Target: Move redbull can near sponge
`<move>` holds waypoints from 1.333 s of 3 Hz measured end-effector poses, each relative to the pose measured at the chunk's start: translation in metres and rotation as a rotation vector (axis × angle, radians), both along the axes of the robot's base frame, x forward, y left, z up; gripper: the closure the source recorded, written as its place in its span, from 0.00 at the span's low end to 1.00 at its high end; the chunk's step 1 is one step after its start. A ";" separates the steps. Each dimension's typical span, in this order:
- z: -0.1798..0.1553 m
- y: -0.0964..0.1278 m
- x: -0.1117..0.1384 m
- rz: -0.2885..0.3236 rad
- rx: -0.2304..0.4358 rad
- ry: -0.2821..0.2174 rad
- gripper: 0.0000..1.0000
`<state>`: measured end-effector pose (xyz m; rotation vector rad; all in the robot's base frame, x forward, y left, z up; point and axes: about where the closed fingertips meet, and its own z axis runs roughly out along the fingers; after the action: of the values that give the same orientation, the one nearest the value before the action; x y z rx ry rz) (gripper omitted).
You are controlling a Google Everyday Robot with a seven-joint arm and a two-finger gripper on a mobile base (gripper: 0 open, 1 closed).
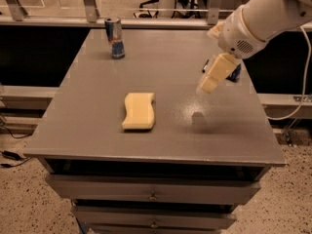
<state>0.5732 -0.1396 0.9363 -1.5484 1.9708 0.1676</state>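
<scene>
The redbull can (115,38) stands upright at the far left corner of the grey table (87,130); it is blue and silver with a silver top. The pale yellow sponge (139,110) lies flat near the table's middle, well in front of the can and slightly to its right. My gripper (213,76) hangs above the right half of the table on the white arm (263,13). It is right of the sponge and far from the can, and it holds nothing that I can see.
A dark-blue snack packet (236,74) lies at the table's right edge, mostly hidden behind the gripper. A metal railing (161,23) runs along the back edge. Drawers (153,191) sit under the tabletop. A cable (297,106) hangs at the right.
</scene>
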 end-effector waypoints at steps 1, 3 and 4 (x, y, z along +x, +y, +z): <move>0.000 0.000 -0.001 0.001 -0.002 0.003 0.00; -0.013 0.033 0.029 0.018 0.068 -0.017 0.00; -0.022 0.067 0.075 0.016 0.167 -0.048 0.00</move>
<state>0.6485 -0.0721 0.9146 -1.4485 1.8582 0.2915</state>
